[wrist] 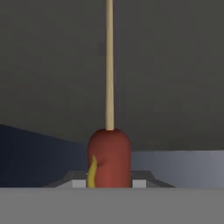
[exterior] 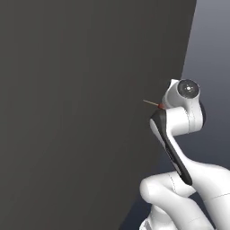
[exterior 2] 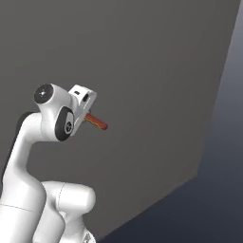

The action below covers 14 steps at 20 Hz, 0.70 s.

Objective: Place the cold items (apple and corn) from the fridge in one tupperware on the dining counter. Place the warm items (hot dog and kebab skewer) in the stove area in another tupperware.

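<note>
My gripper (exterior 2: 86, 115) is shut on the kebab skewer (exterior 2: 97, 123), a red-brown sausage-like piece with a yellow streak on a thin wooden stick. In the hand view the red piece (wrist: 109, 157) sits between the fingertips (wrist: 78, 184) and the stick (wrist: 109, 65) points straight away from the hand. From the left base view the stick's tip (exterior: 150, 103) pokes out to the left past the wrist, which hides the fingers. The arm is folded high and close to the base. The apple, corn, hot dog and tupperware are out of view.
A large flat dark grey panel (exterior: 81, 112) stands close in front of the arm, also the dark grey panel (exterior 2: 152, 71) in the right base view. To its right is a dim bluish open space (exterior 2: 218, 199), with the panel's edge (exterior: 188, 49) running steeply down.
</note>
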### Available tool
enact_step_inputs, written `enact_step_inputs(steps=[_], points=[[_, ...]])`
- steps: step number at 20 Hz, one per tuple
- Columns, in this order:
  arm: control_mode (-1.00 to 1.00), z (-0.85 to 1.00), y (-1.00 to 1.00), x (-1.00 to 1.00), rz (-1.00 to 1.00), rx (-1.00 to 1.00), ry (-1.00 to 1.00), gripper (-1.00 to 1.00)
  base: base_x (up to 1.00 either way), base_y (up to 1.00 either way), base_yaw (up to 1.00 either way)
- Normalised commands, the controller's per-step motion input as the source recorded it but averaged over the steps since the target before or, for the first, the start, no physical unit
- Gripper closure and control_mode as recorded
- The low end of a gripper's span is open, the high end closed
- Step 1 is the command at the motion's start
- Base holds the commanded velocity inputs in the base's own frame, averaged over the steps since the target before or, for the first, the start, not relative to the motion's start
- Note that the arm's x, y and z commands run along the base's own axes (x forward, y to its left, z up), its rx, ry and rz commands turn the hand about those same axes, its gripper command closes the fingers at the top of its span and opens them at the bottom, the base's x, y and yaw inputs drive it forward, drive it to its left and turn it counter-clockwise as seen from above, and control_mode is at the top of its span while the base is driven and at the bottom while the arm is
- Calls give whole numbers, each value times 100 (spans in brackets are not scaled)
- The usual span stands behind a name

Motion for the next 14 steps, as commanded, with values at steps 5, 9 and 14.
enact_step_inputs(steps=[5,9,14], points=[[100,0,0,0,0,0,0,100,100,-54,40],[100,0,0,0,0,0,0,100,99,-46,39],[100,0,0,0,0,0,0,100,99,-44,37]])
